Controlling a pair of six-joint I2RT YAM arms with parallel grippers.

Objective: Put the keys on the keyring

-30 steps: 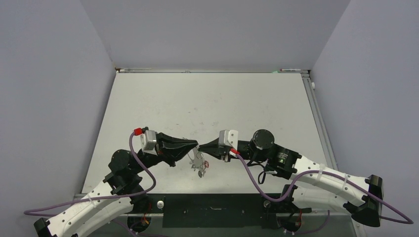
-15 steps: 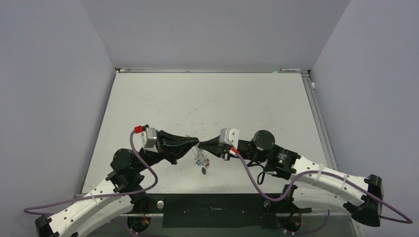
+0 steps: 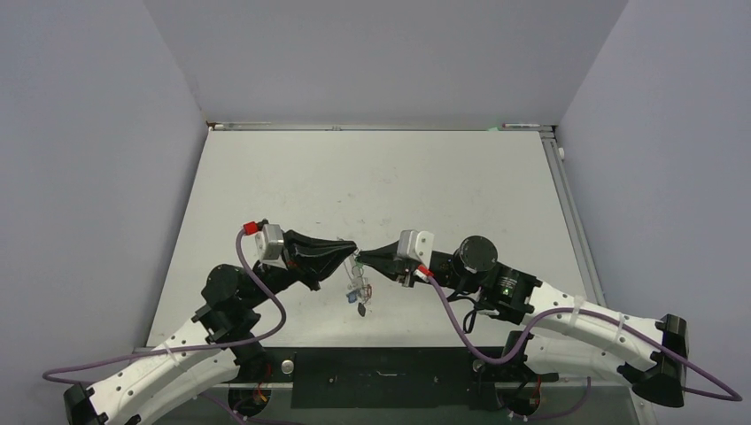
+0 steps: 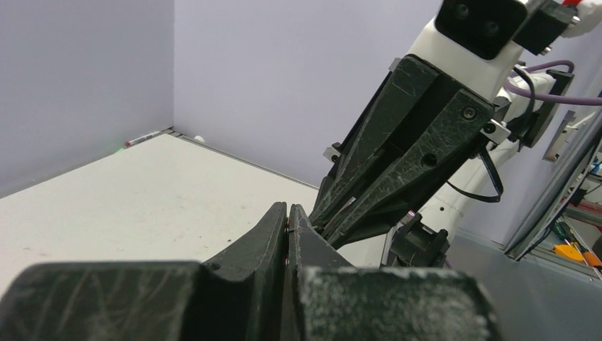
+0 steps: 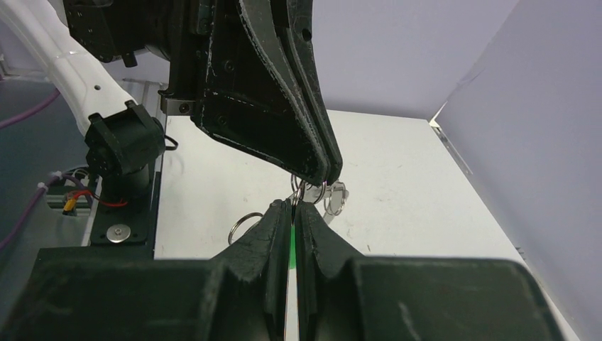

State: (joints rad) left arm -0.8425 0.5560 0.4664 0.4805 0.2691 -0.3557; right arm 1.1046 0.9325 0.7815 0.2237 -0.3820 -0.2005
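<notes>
Keys (image 3: 360, 290) dangle between 2 closed grippers: left gripper (image 5: 325, 174) pinches the keyring (image 5: 312, 190), right gripper (image 5: 293, 207) nips a green tag (image 5: 291, 249).

A robotics lab test cell: a scuffed white table (image 3: 372, 177) boxed in by plain lilac walls (image 3: 89, 159) at left, top and right, two arms (image 3: 159, 367) bolted to a black plate (image 3: 381, 365) along the bottom edge, purple cables (image 3: 449, 312) looping loose.

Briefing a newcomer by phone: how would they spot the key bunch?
Find the white table; over its near middle the black left pincer and right pincer meet tip to tip. Pinched between them, the key bunch dangles: tiny silver rings and keys amid the black.
</notes>
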